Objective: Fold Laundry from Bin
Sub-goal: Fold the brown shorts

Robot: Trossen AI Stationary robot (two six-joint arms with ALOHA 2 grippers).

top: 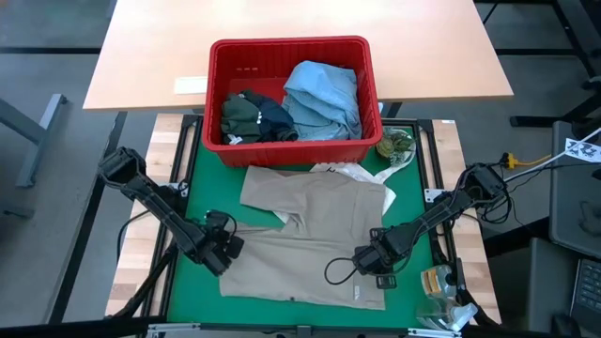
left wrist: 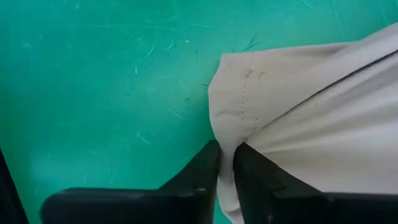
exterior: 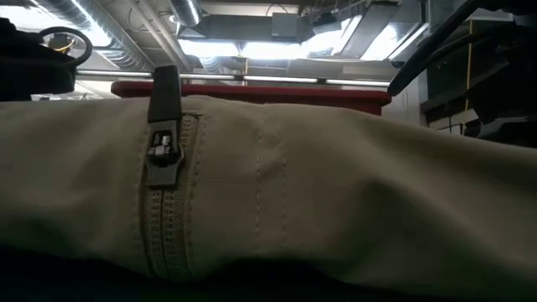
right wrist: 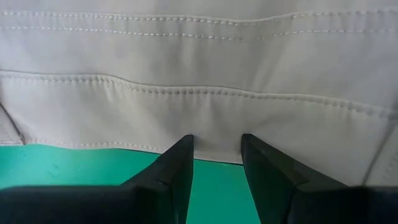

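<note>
You see the beige cotton garment (top: pixel 310 239) spread flat on the green table mat (top: pixel 200 192), just in front of the red plastic slotted bin (top: pixel 293 58). Your left tool (left wrist: pixel 226 163) pinches the garment's left edge — its fingers stand narrow with the fabric fold between them. Your right tool (right wrist: pixel 216 155) stands open at the garment's right hem, holding nothing. In the bin lie a light blue shirt (top: pixel 324 97) and dark olive-green clothes (top: pixel 244 115).

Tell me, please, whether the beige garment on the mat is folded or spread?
Mostly spread: the beige garment lies flat across the green mat, one upper flap turned over.
</note>
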